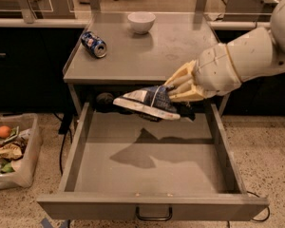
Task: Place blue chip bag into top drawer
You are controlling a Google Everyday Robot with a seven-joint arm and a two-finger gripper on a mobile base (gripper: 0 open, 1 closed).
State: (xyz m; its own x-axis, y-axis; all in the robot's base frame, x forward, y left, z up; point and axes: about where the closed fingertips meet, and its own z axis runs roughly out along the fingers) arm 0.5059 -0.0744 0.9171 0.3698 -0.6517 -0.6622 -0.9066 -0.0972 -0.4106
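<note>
The gripper (175, 90) held the blue chip bag (149, 102) above the open top drawer (147, 165).
Its fingers (181, 78) clamped the bag's right end; the rest jutted left, tilted.

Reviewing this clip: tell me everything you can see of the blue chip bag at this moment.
The chip bag is crumpled dark-blue foil with white edges and markings, flat and floppy. It hangs roughly level in the air, with its loose end pointing to the picture's left. It sits over the rear of the open drawer, just in front of the table edge. The gripper is shut on its right end, and nothing else touches it. Its shadow falls on the drawer floor below.
</note>
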